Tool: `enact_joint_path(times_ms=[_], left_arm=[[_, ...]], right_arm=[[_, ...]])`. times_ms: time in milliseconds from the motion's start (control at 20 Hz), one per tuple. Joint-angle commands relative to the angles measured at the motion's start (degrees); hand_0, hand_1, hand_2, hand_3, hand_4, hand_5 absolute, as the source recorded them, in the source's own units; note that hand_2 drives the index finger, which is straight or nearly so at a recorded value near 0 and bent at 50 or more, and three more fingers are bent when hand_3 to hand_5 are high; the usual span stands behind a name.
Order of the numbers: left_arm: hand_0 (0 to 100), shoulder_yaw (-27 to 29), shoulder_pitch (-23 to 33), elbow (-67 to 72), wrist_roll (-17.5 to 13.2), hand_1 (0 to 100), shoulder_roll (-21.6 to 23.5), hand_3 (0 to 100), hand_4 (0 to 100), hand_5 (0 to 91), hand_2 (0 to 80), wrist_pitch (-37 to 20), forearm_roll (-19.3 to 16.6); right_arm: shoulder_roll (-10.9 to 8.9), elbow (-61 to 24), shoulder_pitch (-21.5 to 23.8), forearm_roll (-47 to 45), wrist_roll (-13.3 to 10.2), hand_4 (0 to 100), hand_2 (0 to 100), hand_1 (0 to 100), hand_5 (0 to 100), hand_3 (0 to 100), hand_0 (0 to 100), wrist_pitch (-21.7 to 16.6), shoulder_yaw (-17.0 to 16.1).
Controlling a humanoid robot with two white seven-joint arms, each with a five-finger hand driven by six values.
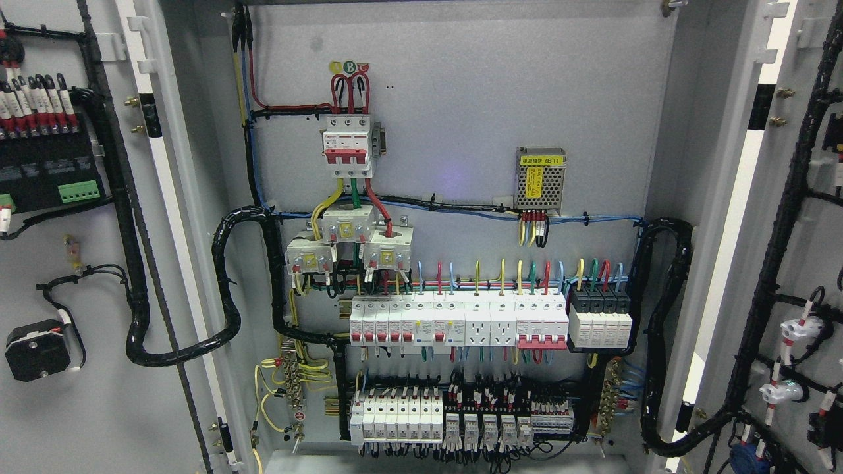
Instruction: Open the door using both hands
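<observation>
1. Neither robot hand is showing in the head view, so I cannot tell how the fingers are standing or how the doors lie relative to them.
2. The left door (72, 408) is standing swung wide at the picture's left, its inner face showing fuse holders (36, 102), a green terminal strip (79, 191) and a black round unit (37, 349).
3. The right door (800, 217) is standing swung wide at the right, carrying black wire looms (784, 230) and white lamp backs (800, 327).
4. Between them the cabinet back panel (474, 85) is lying exposed.
5. On it a red-handled main breaker (348, 145) is sitting above three current transformers (349, 243).
6. A meshed power supply (541, 179) is sitting to the right.
7. Lower down, a row of breakers (454, 319) is running above a row of relays (487, 428).
</observation>
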Motion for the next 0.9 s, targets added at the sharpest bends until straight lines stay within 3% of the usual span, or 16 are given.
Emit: enact_joint_path(times_ms=[0, 351, 501, 651, 851], left_arm=[[0, 0.0, -1.0, 18.3, 0.0, 0, 0.4, 0, 0, 0.0, 0.0, -0.1, -1.2], [0, -0.5, -10.2, 38.1, 0.4, 0, -3.1, 0, 0, 0.0, 0.0, -0.1, -3.2], [0, -1.0, -14.7, 45.2, 0.2, 0, -3.3, 0, 0, 0.0, 0.0, 0.2, -3.1], [0, -1.2, -19.8, 53.9, 0.2, 0, -5.1, 0, 0, 0.0, 0.0, 0.4, -3.2], [0, -1.2, -26.7, 64.6, 0.0, 0, -7.3, 0, 0, 0.0, 0.0, 0.7, -3.1]], right_arm=[[3.65, 24.5, -4.4, 4.7, -0.1, 0, 0, 0, 0, 0, 38, -2.2, 1.3], [12.27, 60.4, -22.2, 10.4, -0.2, 0, 0, 0, 0, 0, 38, -0.4, 0.7], [14.56, 67.9, -27.9, 10.8, -0.6, 0, 0, 0, 0, 0, 38, 3.6, 0.5], [15.09, 68.3, -30.1, 10.8, -1.4, 0, 0, 0, 0, 0, 38, 12.4, 0.3], [15.18, 68.3, -33.9, 10.8, -9.6, 0, 0, 0, 0, 0, 38, 24.8, 0.3]])
